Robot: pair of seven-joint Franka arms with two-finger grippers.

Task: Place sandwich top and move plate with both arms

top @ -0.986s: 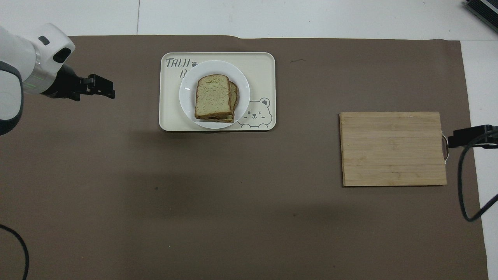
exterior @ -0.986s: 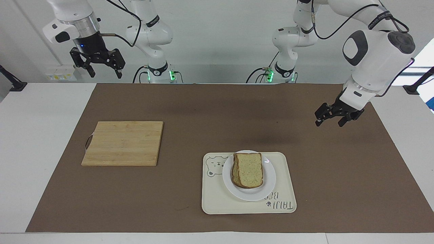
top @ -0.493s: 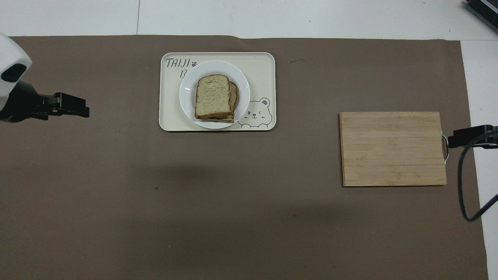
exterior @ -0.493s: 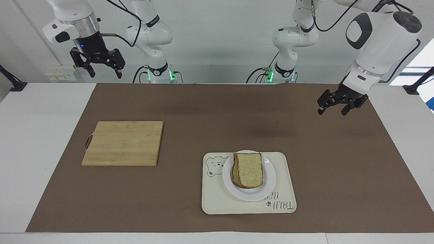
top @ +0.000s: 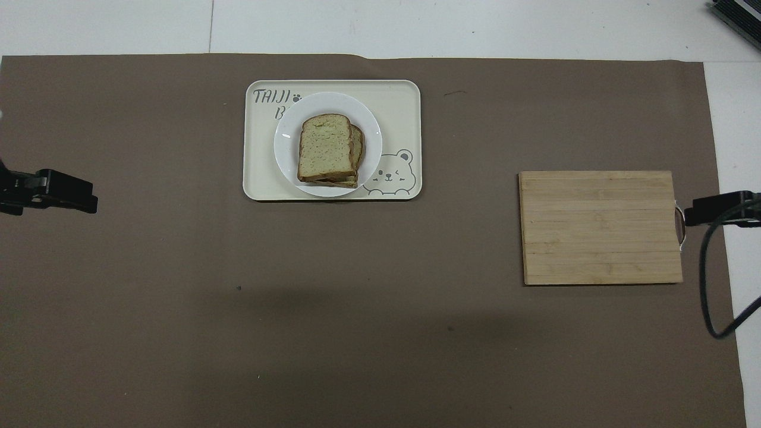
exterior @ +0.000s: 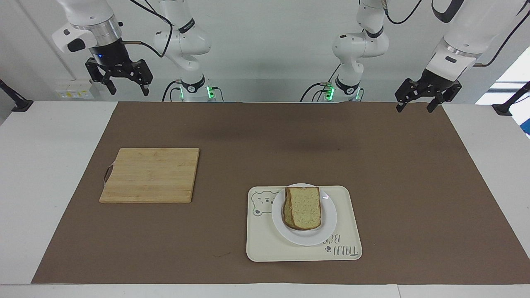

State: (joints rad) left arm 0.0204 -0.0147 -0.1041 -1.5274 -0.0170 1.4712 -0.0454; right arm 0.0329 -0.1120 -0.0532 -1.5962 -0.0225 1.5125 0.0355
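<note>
The sandwich top, a plain bread slice, lies on another slice on the white plate, which sits on the cream bear-print tray. In the overhead view the sandwich top is stacked a little askew on the plate. My left gripper is open and empty, raised over the mat's side at the left arm's end. It shows at the overhead view's edge. My right gripper is open and empty, held high and waiting; its tip shows by the board's handle.
A bamboo cutting board lies bare toward the right arm's end, nearer to the robots than the tray; it also shows in the overhead view. A brown mat covers most of the white table. The tray lies near the mat's farthest edge.
My left gripper has drawn back and risen, away from the tray toward its own base. The right arm, sandwich, plate and board have not moved.
</note>
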